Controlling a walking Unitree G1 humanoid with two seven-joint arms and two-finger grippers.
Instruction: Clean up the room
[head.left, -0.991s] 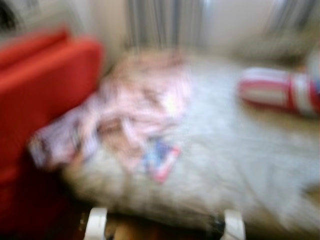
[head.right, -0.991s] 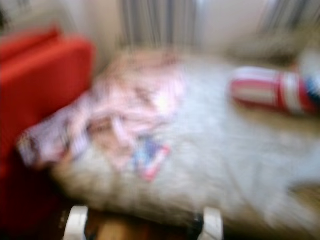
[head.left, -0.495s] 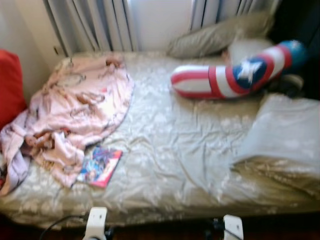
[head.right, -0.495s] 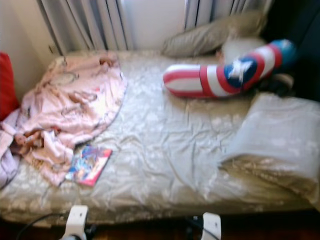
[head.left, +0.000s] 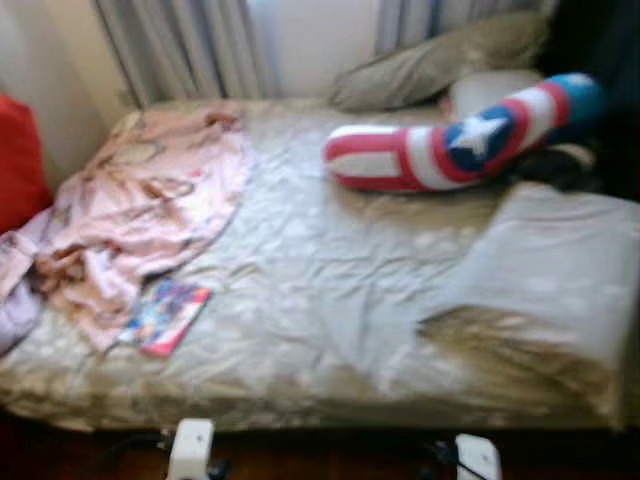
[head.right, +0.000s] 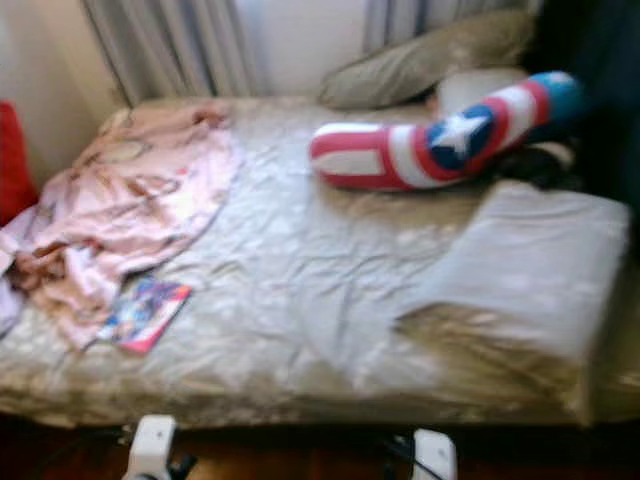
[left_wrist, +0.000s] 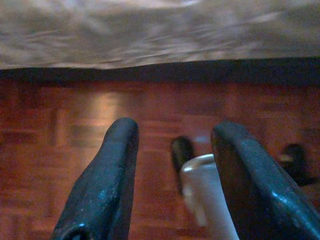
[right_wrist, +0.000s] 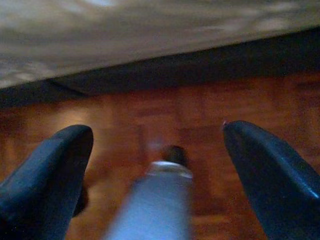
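Note:
A bed (head.left: 330, 270) with a grey patterned sheet stands in front of me. A crumpled pink blanket (head.left: 150, 200) lies on its left part. A colourful book (head.left: 162, 317) rests beside the blanket near the front edge. A red, white and blue star pillow (head.left: 450, 140) lies at the back right. A folded grey duvet (head.left: 550, 270) sits at the right. My left gripper (left_wrist: 175, 180) hangs open over the wooden floor (left_wrist: 75, 135) by the bed's edge. My right gripper (right_wrist: 157, 175) is open too, low over the floor.
A red armchair (head.left: 20, 160) stands at the left of the bed. Grey curtains (head.left: 190, 45) and a grey pillow (head.left: 430, 65) are at the back. White parts of my body (head.left: 192, 448) show at the bottom edge.
The view has swung right and sharpened: the red armchair has slid to the left edge and the bed's right side with the duvet has come into view. Nothing on the bed has moved.

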